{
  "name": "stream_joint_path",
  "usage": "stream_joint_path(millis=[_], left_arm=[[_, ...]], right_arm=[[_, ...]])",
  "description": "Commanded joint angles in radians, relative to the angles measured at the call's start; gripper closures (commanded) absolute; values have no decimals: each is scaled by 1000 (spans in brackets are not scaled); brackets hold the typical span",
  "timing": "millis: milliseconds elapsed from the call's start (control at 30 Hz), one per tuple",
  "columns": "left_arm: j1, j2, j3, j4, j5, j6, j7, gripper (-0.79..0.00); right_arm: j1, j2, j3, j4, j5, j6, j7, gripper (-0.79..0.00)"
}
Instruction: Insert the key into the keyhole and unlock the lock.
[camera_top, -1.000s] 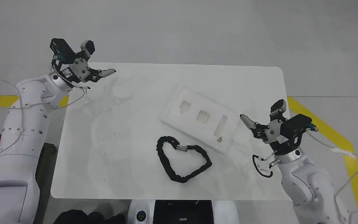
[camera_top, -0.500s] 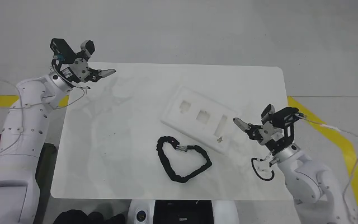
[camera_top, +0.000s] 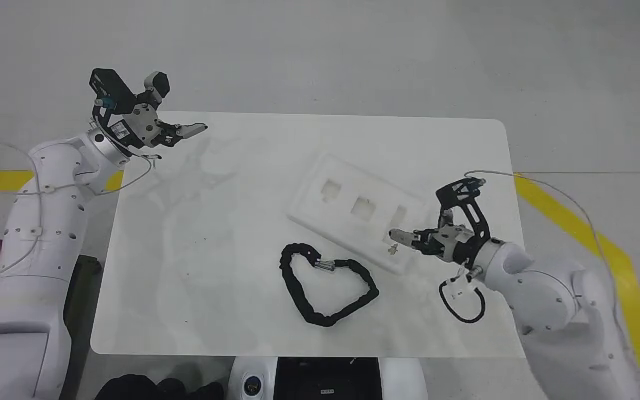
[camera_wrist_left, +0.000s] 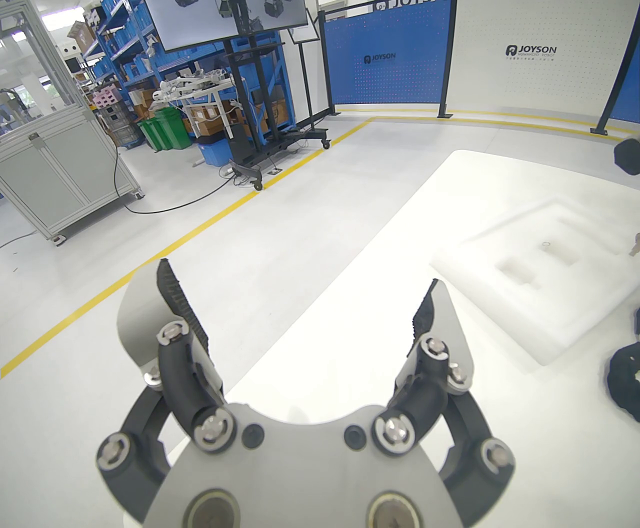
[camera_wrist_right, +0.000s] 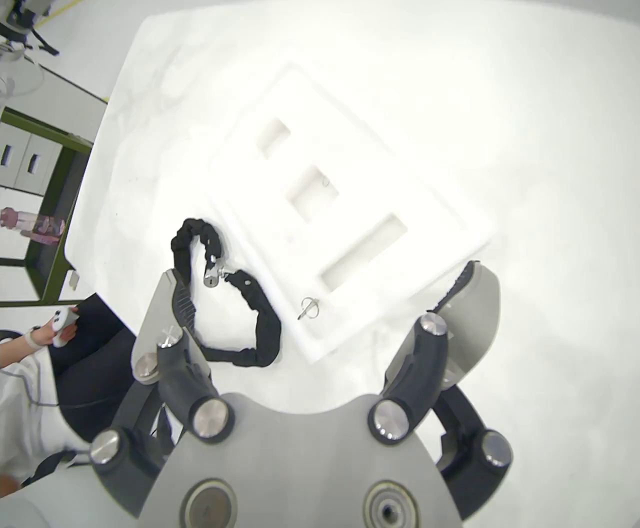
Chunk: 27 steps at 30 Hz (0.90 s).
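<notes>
- On the white counter, a white foam tray with three rectangular recesses is laid at an angle, right of the middle.
- On the tray's corner nearest the robot, just beside the long recess, a small metal key on a wire ring is seen lying flat.
- Just beside the tray's near edge, on the bare counter, a black fabric-sleeved chain lock is curled into a heart-shaped loop.
- At the notch of that loop the silver lock cylinder is seen, where the chain's two ends meet; it is apart from the key.
- The right gripper is held over the tray corner where the key lies, its jaws spread wide with nothing gripped; in the right wrist view the key is framed between the two fingers and touched by neither.
- The left gripper is held at the counter's far left corner, well apart from tray, key and chain lock; its jaws are likewise spread wide and hold nothing.
</notes>
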Motion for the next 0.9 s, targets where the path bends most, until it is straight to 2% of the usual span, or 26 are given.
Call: stream_joint_path(millis=[0, 67, 300, 533, 767, 800, 833, 867], left_arm=[[0, 0, 0, 0, 0, 0, 0, -785], [0, 0, 0, 0, 0, 0, 0, -785], [0, 0, 0, 0, 0, 0, 0, -785], [0, 0, 0, 0, 0, 0, 0, -785], [0, 0, 0, 0, 0, 0, 0, -785], [0, 0, 0, 0, 0, 0, 0, -785], [0, 0, 0, 0, 0, 0, 0, -785], [0, 0, 0, 0, 0, 0, 0, -785]], right_arm=[[51, -1, -31, 45, 26, 28, 67, -785], [89, -2, -64, 85, 34, 49, 117, -785], [177, -7, -141, 181, 36, 71, 165, -785], [181, -3, -170, 128, -16, 131, 214, -785], [170, -3, -203, 123, -10, 150, 207, -776], [171, -4, -208, 130, -7, 150, 203, -693], [174, -4, -213, 135, -5, 149, 200, -536], [176, -5, -218, 140, -2, 150, 198, -496]])
